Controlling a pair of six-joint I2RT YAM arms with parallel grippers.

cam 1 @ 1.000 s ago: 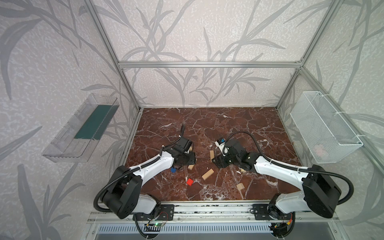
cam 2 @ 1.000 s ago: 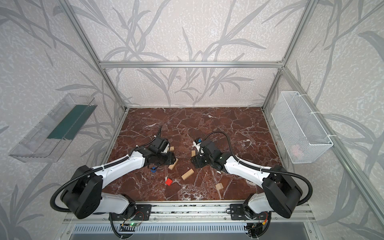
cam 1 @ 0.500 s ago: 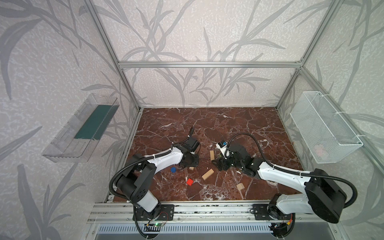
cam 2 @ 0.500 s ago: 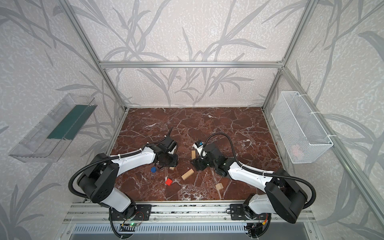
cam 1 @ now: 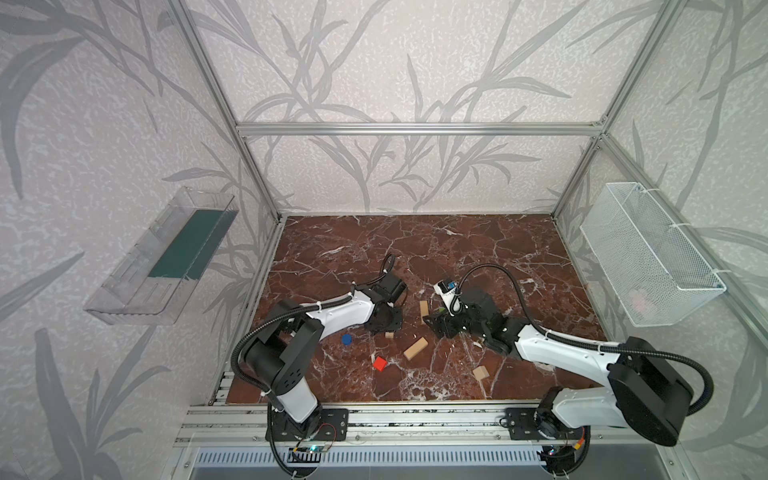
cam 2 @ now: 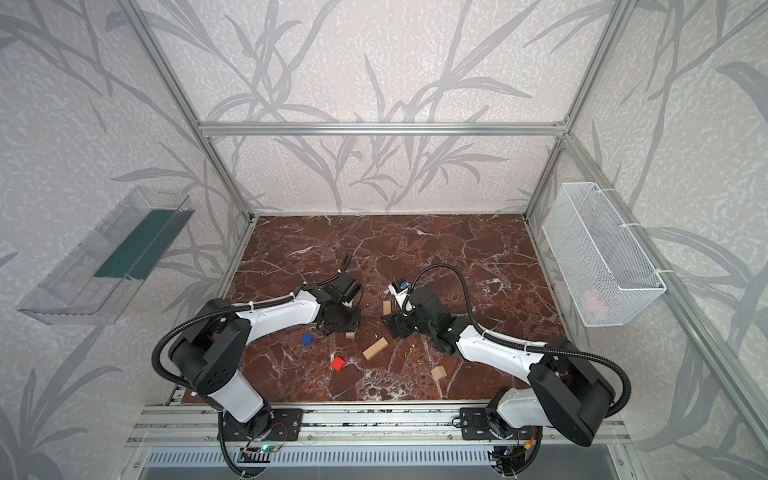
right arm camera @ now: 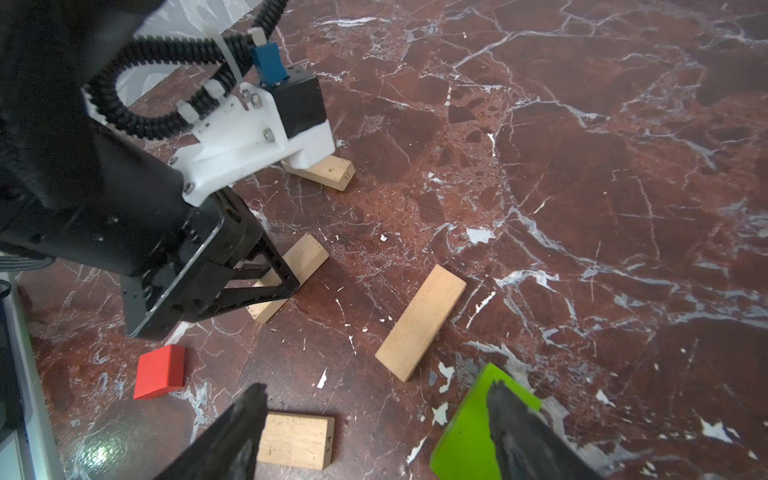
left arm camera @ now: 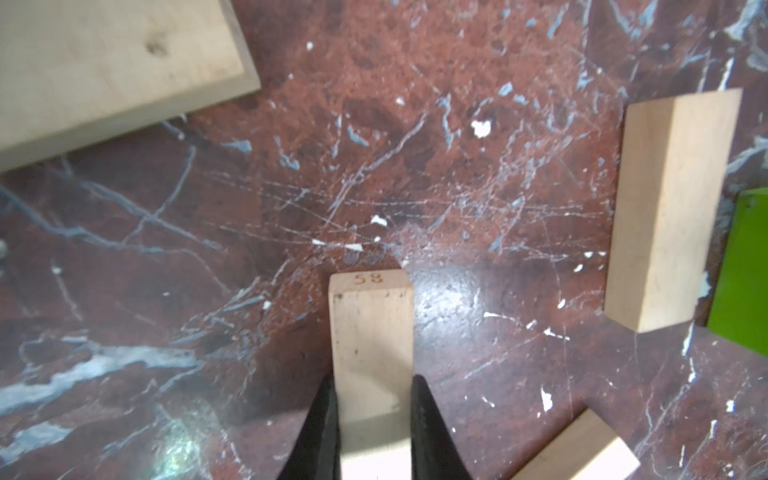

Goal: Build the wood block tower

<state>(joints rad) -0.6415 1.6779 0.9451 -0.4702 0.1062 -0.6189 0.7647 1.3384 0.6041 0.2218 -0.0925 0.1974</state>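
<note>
Tabletop (cam 1: 478,249): red-brown marble-patterned surface, glossy, finely scratched. Natural-wood bar (left arm camera: 372,332): unfinished pale wood, matt, faint grain. Lime-green bar (right arm camera: 461,436) and red block (right arm camera: 160,372): smooth painted coating, satin. Basket (cam 1: 648,266): white wire mesh. Wall bin (cam 1: 124,291): clear plastic.
</note>
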